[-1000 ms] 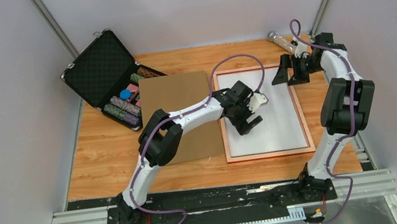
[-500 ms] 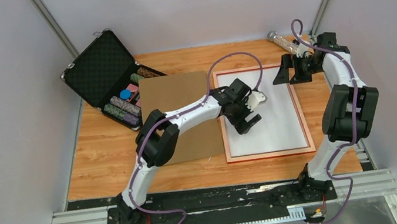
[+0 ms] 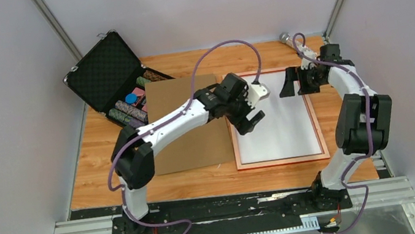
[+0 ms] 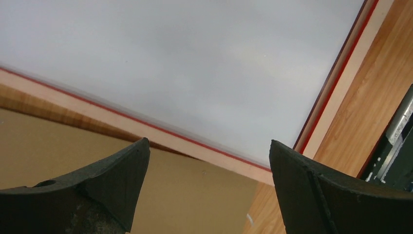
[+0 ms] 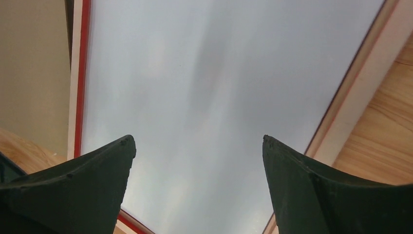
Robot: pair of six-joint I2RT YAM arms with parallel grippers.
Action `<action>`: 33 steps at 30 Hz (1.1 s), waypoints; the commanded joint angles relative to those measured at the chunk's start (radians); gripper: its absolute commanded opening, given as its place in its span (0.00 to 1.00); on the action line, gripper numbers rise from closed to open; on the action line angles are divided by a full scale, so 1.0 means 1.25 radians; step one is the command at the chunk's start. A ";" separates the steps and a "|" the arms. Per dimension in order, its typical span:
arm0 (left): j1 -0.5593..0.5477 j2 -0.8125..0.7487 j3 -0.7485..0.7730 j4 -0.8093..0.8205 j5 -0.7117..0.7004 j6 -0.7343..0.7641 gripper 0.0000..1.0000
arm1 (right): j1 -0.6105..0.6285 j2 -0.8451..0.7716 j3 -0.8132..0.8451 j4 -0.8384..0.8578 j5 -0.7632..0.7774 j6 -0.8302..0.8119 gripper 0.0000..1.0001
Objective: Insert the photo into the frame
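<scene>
I count one frame [image 3: 316, 122], one photo [image 3: 284, 127], one brown board [image 3: 197, 146], one black case [image 3: 104, 70], one clear tube [image 3: 287, 37], and two grippers: my left gripper [image 3: 255, 110] and right gripper [image 3: 285, 85]

Frame [image 3: 280, 161] partly behind left arm [image 3: 180, 118]

Brown backing board [image 3: 167, 95] lies beside open black case [image 3: 104, 70].

The photo [image 3: 282, 115] lies flat, white back up, inside the thin pinkish-copper frame [image 3: 283, 161] on the table's [image 3: 112, 162] right half.
</scene>
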 commanded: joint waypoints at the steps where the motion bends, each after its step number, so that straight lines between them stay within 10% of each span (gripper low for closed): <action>1: 0.053 -0.129 -0.064 -0.007 -0.037 0.015 1.00 | 0.067 -0.045 -0.040 0.102 0.030 -0.005 1.00; 33: 0.476 -0.509 -0.367 -0.066 -0.087 0.092 1.00 | 0.237 0.122 -0.031 0.196 0.181 0.003 0.99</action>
